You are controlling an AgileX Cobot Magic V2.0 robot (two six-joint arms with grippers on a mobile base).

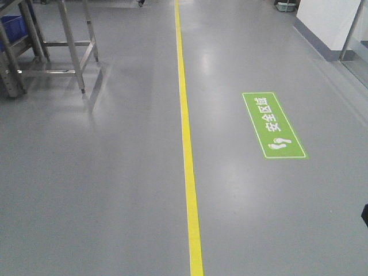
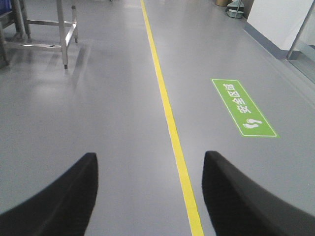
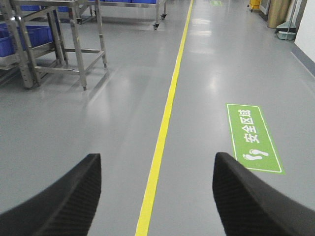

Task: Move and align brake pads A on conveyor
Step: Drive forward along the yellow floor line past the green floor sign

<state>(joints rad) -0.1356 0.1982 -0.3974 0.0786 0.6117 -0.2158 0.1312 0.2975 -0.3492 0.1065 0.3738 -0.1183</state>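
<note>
The left tool [image 2: 150, 196] is seen nearest, at the lower edge of the left wrist view. Its two black fingers [image 2: 59, 201] are spread wide apart and nothing is held between them; only the grey floor [image 2: 98, 113] is seen in the gap. The right tool [image 3: 157, 196] is shown in the same way in the right wrist view, spread open with nothing gripped. A yellow line [image 2: 170, 123] is painted on the floor and is seen running from between the fingers toward the far end. To the right of this line, a little farther, a green sign [image 2: 243, 108] with white characters and footprints is laid flat on the floor. Farther away, left of the line, a steel frame [image 3: 74, 44] is placed on thin legs, and blue crates [image 3: 29, 34] are kept on a rack beside it. At the far right edge of the floor a white wall [image 1: 328, 23] is seen. The brake pads A and the conveyor are not shown in any view.
</note>
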